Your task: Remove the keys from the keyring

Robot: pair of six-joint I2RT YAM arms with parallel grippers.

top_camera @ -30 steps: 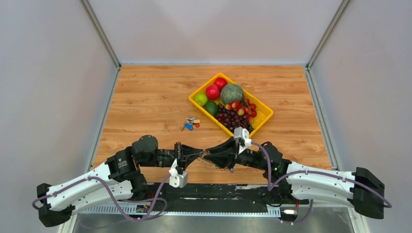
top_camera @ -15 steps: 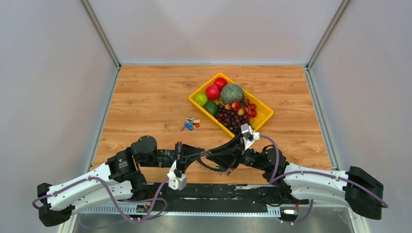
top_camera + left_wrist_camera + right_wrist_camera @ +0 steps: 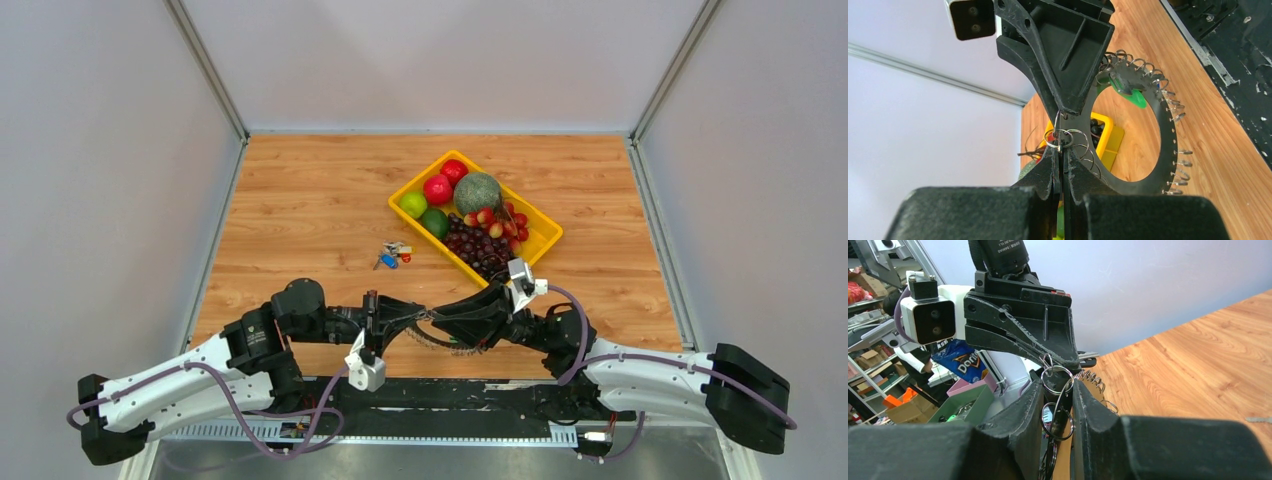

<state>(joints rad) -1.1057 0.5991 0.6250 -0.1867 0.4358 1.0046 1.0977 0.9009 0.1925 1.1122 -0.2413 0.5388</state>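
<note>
The keyring (image 3: 446,345) is a large dark flat ring with small silver split rings all round its rim. Both grippers hold it in the air above the table's near edge. In the left wrist view the keyring (image 3: 1133,186) is seen nearly face-on, and my left gripper (image 3: 1062,150) is shut on its rim. My right gripper (image 3: 1064,112) pinches the same spot from the opposite side. The green-capped key (image 3: 1132,96) hangs on the far rim. In the right wrist view my right gripper (image 3: 1058,382) is closed round split rings (image 3: 1056,421) at the rim. I cannot make out the blue-capped key.
A small loose bunch with blue and red caps (image 3: 392,254) lies on the wooden table beyond the grippers. A yellow tray (image 3: 422,178) of fruit stands at the back right, close to the right wrist. Grey walls enclose the table on three sides.
The right wrist has turned and risen slightly. The keyring has tilted flatter between the grippers. The left arm has barely moved.
</note>
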